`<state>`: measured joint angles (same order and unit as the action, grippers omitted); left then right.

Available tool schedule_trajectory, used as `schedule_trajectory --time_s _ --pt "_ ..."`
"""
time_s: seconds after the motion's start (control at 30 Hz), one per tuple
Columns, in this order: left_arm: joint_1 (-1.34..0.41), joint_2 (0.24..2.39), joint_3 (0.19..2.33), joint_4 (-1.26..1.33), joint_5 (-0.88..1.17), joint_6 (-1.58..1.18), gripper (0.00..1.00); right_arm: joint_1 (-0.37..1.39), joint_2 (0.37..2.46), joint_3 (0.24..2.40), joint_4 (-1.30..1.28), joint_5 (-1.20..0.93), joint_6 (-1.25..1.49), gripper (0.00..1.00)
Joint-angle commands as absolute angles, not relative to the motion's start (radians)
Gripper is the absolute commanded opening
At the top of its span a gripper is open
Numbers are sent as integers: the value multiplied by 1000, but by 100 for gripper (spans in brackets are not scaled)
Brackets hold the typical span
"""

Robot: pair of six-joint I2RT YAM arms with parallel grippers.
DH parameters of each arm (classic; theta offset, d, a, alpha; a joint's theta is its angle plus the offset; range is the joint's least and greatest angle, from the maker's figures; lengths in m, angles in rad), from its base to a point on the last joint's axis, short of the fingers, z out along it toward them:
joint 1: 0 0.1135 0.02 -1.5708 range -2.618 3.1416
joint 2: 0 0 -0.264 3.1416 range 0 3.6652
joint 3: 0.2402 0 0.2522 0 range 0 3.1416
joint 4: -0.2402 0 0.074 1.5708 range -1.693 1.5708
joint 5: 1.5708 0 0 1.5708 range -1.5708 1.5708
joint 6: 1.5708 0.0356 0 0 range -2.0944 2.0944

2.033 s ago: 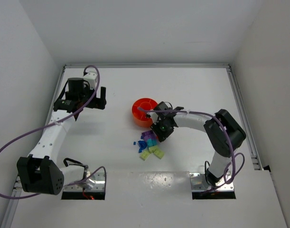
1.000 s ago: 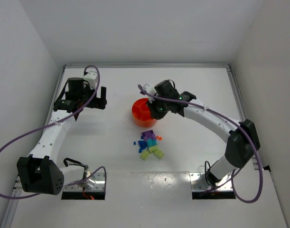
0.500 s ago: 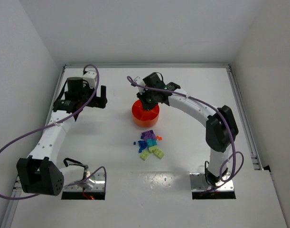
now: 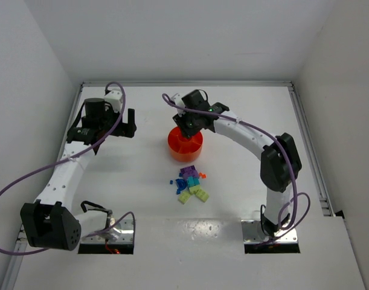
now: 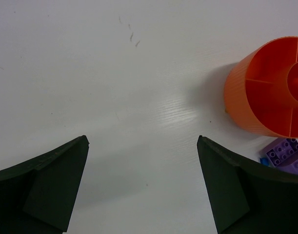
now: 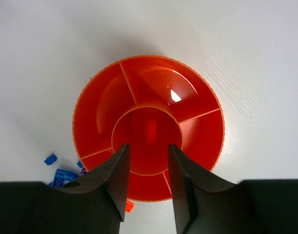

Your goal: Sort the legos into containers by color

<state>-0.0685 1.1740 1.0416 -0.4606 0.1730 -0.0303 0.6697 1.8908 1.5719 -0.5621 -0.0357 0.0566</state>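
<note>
Right claw (image 6: 148, 148) parted and empty, hovering over centre well (image 6: 146, 122) of orange bowl (image 6: 200, 139)

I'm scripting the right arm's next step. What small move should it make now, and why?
Probably lift the right gripper clear of the round orange plastic bowl and swing it toward the heap of small plastic bricks. Its jaws stand apart with nothing between them, a small orange brick shows in the centre well, and the mixed-colour heap lies unsorted beside the bowl.
</note>
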Motion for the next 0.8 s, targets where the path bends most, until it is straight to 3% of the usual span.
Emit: schedule_trajectory --time_s 0.0,0.17,0.23,0.43,0.63,0.77 --pt "-55 1147 1037 -425 189 -37 100 667 1899 1601 -549 -14 64 39" --pt "-55 1147 1037 -425 189 -37 100 667 1858 1592 -549 -43 64 39" --pt "-55 1147 1037 -425 189 -37 100 667 1778 1551 -565 -89 64 34" --pt "-55 1138 1037 -425 198 -28 100 658 1498 1185 -603 -161 -37 31" --pt "-46 1160 1055 -425 218 -28 100 658 1416 939 -565 -205 -139 33" --pt "-46 1169 1066 -416 227 -28 100 667 1477 876 -508 -206 -192 35"
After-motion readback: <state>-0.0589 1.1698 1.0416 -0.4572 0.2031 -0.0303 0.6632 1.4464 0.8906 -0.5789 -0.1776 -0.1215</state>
